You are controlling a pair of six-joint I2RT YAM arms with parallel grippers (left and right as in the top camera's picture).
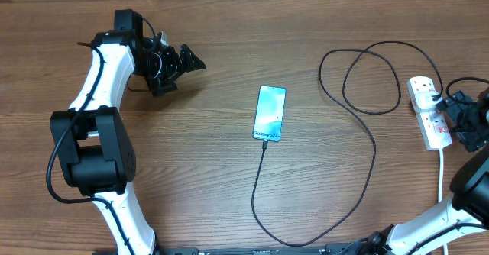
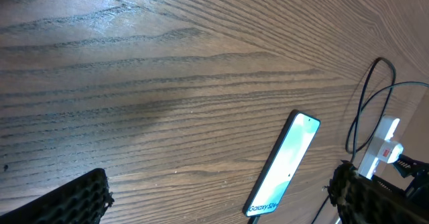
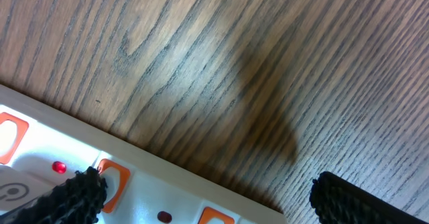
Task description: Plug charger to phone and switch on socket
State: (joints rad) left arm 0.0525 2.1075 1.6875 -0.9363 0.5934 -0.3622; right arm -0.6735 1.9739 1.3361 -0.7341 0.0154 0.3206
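- Two arms work at a wooden surface (image 1: 229, 26); everything for the task lies on its middle and right side.
- Left end effector (image 1: 182, 70): fingers spread, holding nothing, hanging over bare wood well apart from the phone.
- Right end effector (image 1: 452, 116): fingers spread, holding nothing, low over the socket. One finger (image 3: 74, 197) is over the switch row.
- Charger (image 1: 374, 152): black cable loops wide from the socket, then runs round the near side and up to the phone.
- Socket (image 1: 425, 110): white strip at the far right edge, its cord trailing toward the near side.
- Phone (image 1: 270, 111): flat, screen up, mid-surface, "Galaxy" end nearest.
- Connector (image 1: 264, 143): meets the phone's near end. Appears plugged in, but full seating cannot be confirmed from overhead.
- Switches (image 3: 114, 177): red-orange and close together. Which one serves the charger's outlet is not visible.
- Risk: open fingers press the wrong switch or two at once, because the wrist view shows only a strip corner.
- Risk: a sideways push slides the light strip and tugs the cable, which could unseat the connector.
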